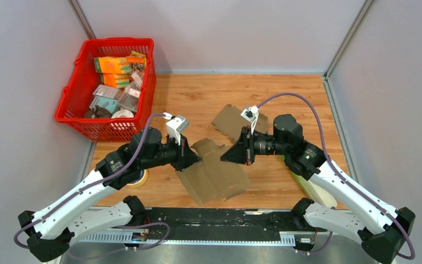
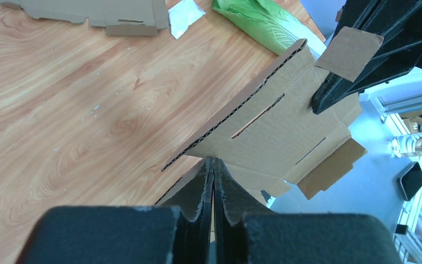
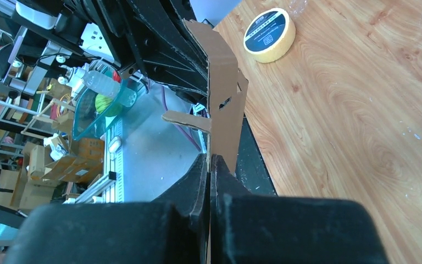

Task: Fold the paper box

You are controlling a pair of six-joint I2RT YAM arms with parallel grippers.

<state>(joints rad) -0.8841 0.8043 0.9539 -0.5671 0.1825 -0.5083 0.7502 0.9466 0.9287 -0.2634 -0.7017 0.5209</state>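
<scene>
As the left pincer (image 1: 194, 159) and right pincer (image 1: 224, 155) clamp shut on opposite edges of the flat paper box (image 1: 214, 179), raised by the surface's (image 1: 198, 93) near edge, folding seems barely begun; next, a panel needs bending along its crease.

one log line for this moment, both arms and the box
left fingers: shut on cardboard blank | right fingers: shut on same blank | blank: tilted, held between arms | box: not yet formed

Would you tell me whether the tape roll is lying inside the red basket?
No, the tape roll lies flat on the wooden table, outside the basket.
</scene>
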